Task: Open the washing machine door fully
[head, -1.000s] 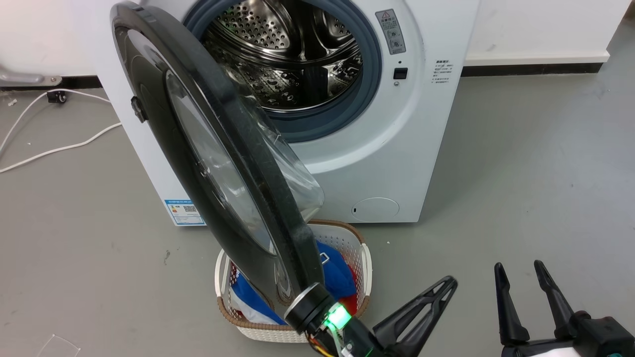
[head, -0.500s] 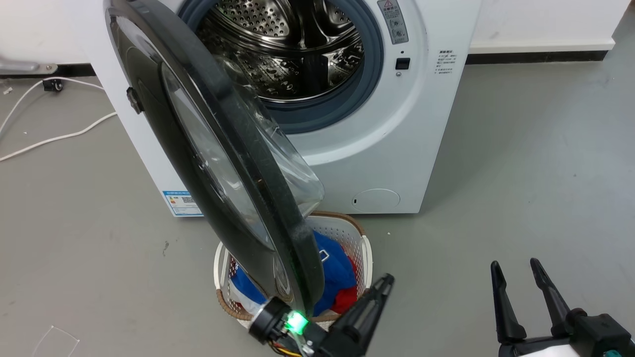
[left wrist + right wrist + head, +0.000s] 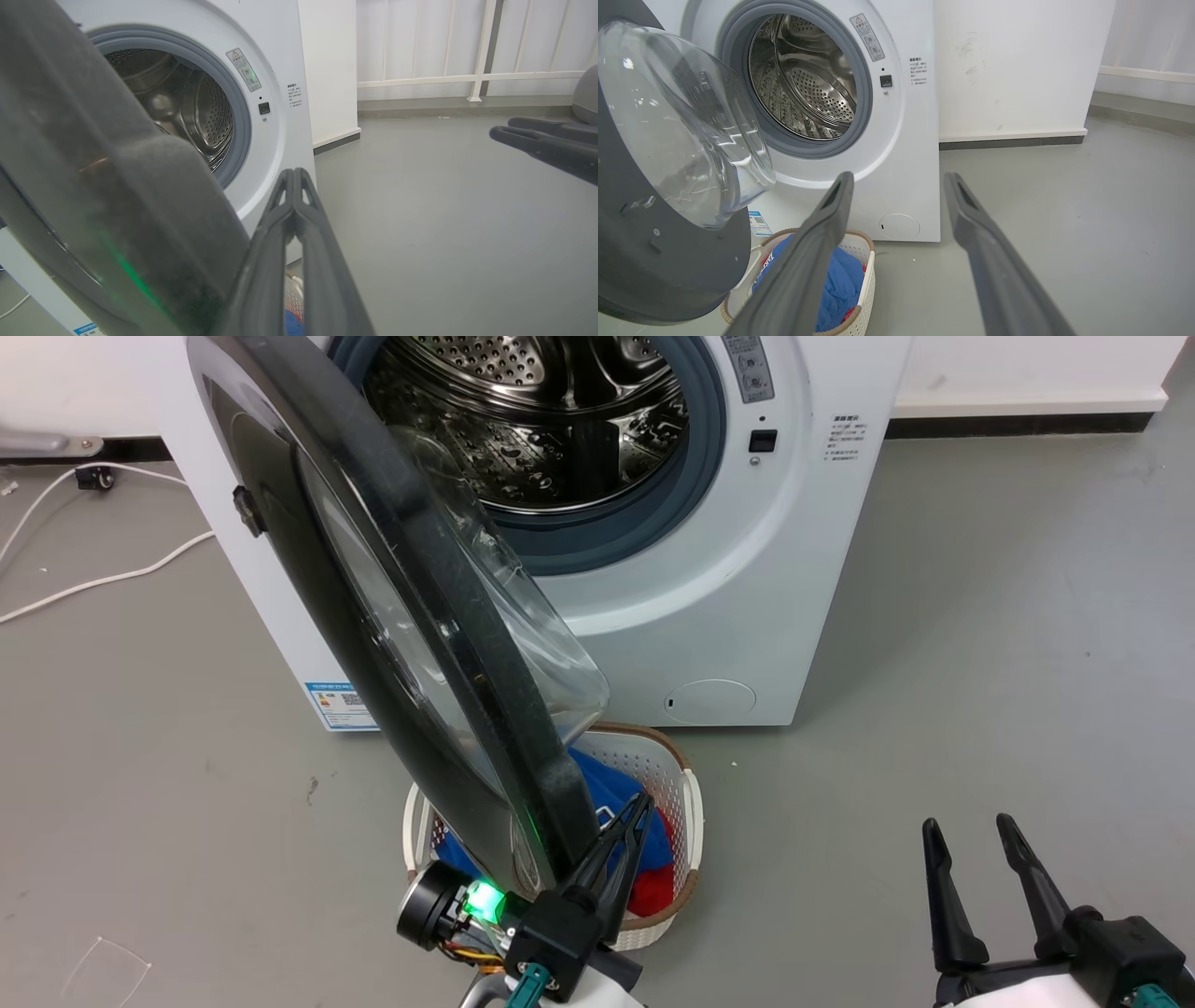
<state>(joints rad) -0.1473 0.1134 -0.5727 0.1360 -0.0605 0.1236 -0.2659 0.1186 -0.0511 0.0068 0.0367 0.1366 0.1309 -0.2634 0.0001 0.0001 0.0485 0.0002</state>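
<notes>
Grey floor (image 3: 980, 616) is seen around the washing machine (image 3: 794, 569), with the washing machine door (image 3: 280, 523) partly open. Left pincer (image 3: 640, 803) is closed empty beside the door's rim; right pincer (image 3: 966, 823) is parted.

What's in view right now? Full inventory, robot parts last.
washing machine: one, white, against the wall, front facing the robot
washing machine door: one, black with a clear glass bowl, swung open at the machine's left
drum: one, perforated steel, inside the opening
rubber seal: one, grey, ringing the drum
label sticker: one, blue, low on the machine's front left
hatch: one, white, round, low on the machine's front
laundry basket: one, white with a brown rim, on the floor under the door
clothes: pile, blue and red, in the basket
cable: white, on the floor at left
floor: grey
left gripper: shut, by the door's lower edge
right gripper: open, lower right, over the floor
</notes>
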